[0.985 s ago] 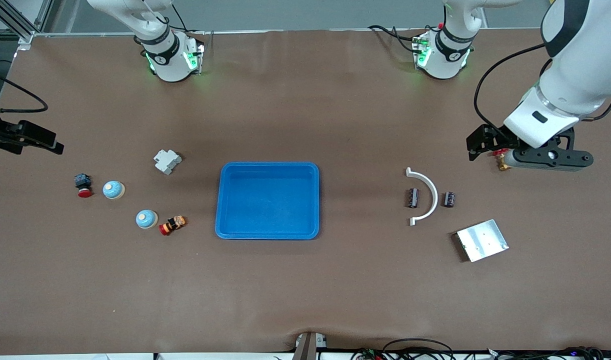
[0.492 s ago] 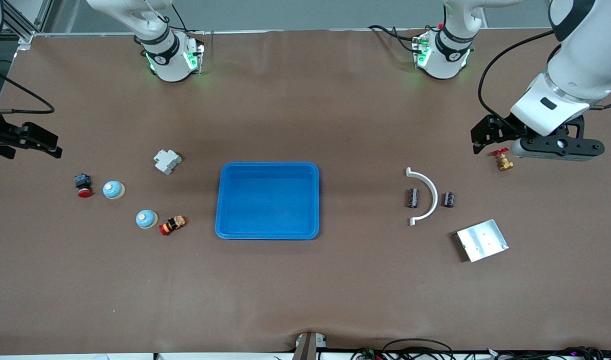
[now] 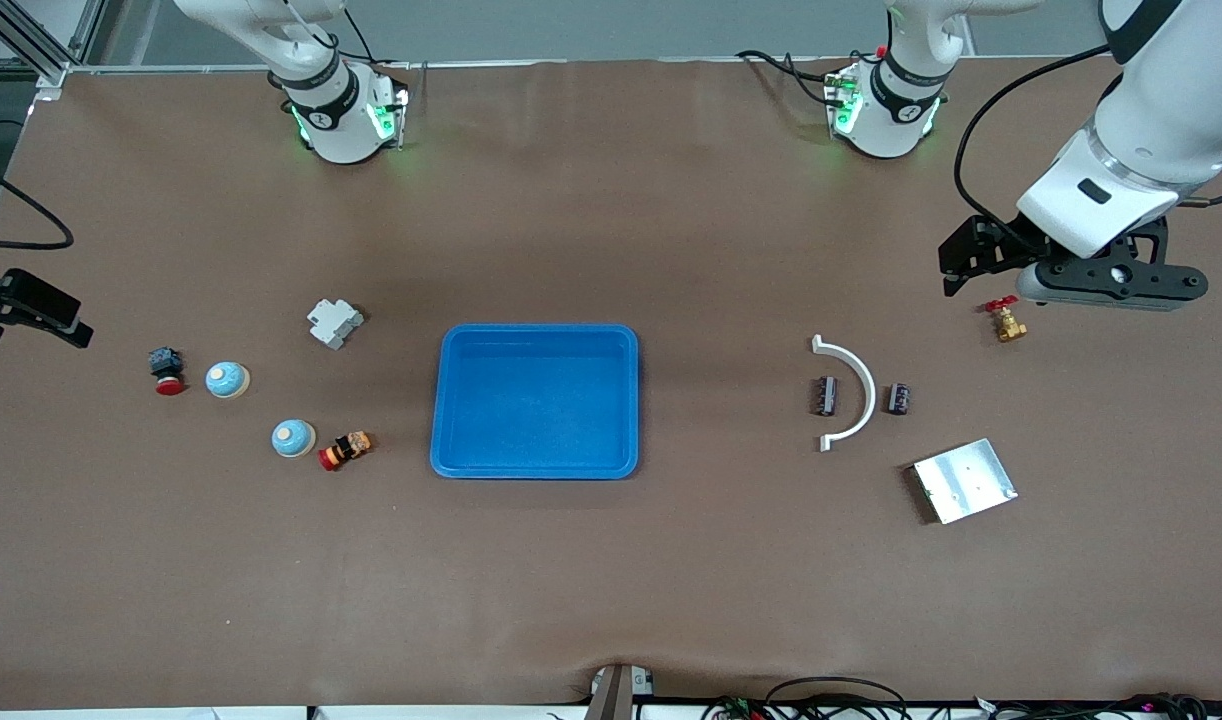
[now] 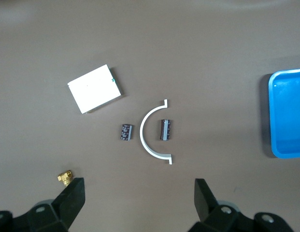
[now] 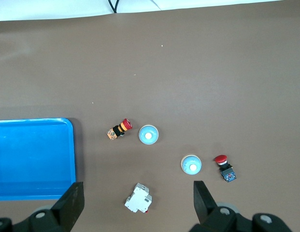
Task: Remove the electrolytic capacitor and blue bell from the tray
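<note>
Two dark capacitors (image 3: 827,395) (image 3: 899,398) lie on either side of a white arc (image 3: 851,392); the left wrist view shows both capacitors (image 4: 165,129) (image 4: 125,131). Two pale blue bells (image 3: 227,379) (image 3: 293,438) sit toward the right arm's end, and both bells (image 5: 191,164) (image 5: 148,135) show in the right wrist view. The blue tray (image 3: 451,400) is mid-table. My left gripper (image 3: 1111,288) (image 4: 138,203) hangs open and empty over bare table by a brass valve (image 3: 1007,323). My right gripper (image 5: 135,205) is open and empty above a white breaker (image 5: 138,198); in the front view only its black hand part (image 3: 31,305) shows.
A metal plate (image 3: 963,480) lies nearer the front camera than the capacitors. The white breaker (image 3: 334,322) and two red push buttons (image 3: 167,372) (image 3: 344,450) lie among the bells. Cables run along the table's front edge.
The left gripper has risen a little and uncovered the brass valve. The right hand has slid farther out at the table's end. Nothing on the table moved.
</note>
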`<action>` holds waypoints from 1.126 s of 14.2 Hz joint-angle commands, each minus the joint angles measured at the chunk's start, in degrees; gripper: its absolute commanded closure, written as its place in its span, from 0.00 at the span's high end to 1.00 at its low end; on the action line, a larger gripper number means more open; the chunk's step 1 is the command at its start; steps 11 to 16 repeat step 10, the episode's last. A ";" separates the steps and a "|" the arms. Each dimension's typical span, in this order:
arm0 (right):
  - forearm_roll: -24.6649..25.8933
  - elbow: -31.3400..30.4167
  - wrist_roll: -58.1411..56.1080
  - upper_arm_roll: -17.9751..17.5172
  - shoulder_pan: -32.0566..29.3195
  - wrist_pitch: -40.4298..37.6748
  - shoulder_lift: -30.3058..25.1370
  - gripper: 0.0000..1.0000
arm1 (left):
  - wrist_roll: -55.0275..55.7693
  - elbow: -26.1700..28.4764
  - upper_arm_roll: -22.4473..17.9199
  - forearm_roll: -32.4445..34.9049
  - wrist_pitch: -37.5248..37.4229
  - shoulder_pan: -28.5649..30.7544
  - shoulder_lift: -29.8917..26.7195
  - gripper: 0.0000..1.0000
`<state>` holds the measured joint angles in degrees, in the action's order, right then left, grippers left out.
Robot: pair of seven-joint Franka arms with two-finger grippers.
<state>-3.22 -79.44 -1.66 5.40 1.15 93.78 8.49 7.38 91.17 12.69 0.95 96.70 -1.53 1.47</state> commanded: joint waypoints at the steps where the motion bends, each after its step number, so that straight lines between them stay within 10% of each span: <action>1: -0.47 -0.54 -0.01 -0.39 -0.36 0.18 0.03 1.00 | -1.32 -2.47 0.06 0.81 -2.92 0.65 -0.51 1.00; 16: -0.47 -0.63 0.08 -0.30 -2.56 -1.93 -0.67 1.00 | -2.90 -3.89 -0.38 0.89 -4.42 0.74 -0.24 1.00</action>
